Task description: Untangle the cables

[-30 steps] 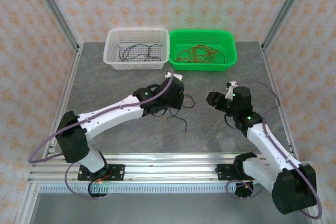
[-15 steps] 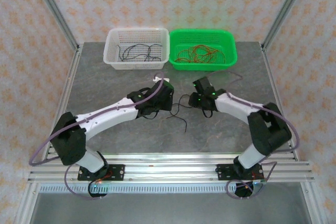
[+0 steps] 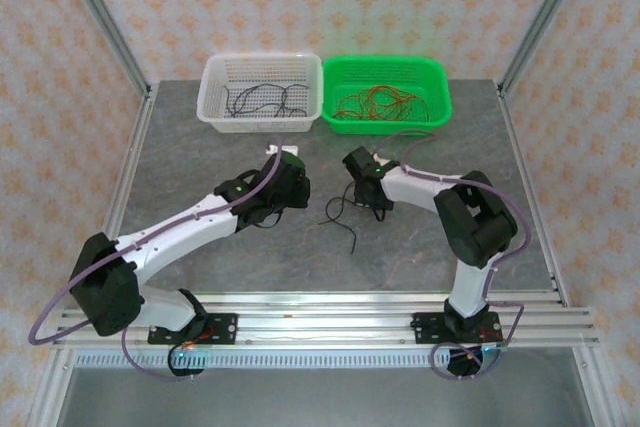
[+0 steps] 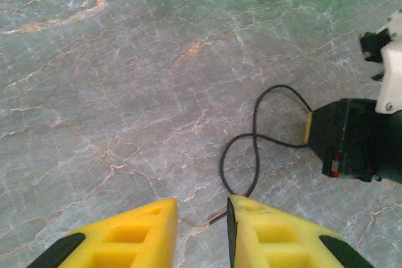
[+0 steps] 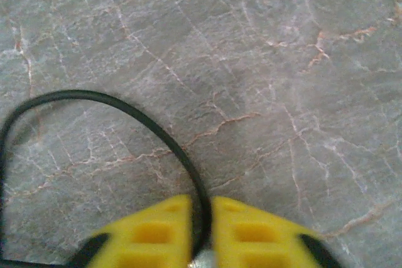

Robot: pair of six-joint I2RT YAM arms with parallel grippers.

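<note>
Black cable (image 5: 81, 94) on the grey table (image 5: 282, 61) is pinched by the right gripper (image 5: 200, 208); the left gripper (image 4: 202, 208) hangs slightly spread well above the table

We see a table (image 3: 200, 157) of grey, marble-veined stone look, smooth and matt. The fingers (image 4: 276, 236) are matt yellow moulded plastic. The black cable (image 5: 81, 94) has a smooth, faintly glossy sheath. The white basket (image 3: 215, 115) and green basket (image 3: 440, 115) are perforated plastic. The front rail (image 3: 320, 319) is ribbed bare metal.
</note>
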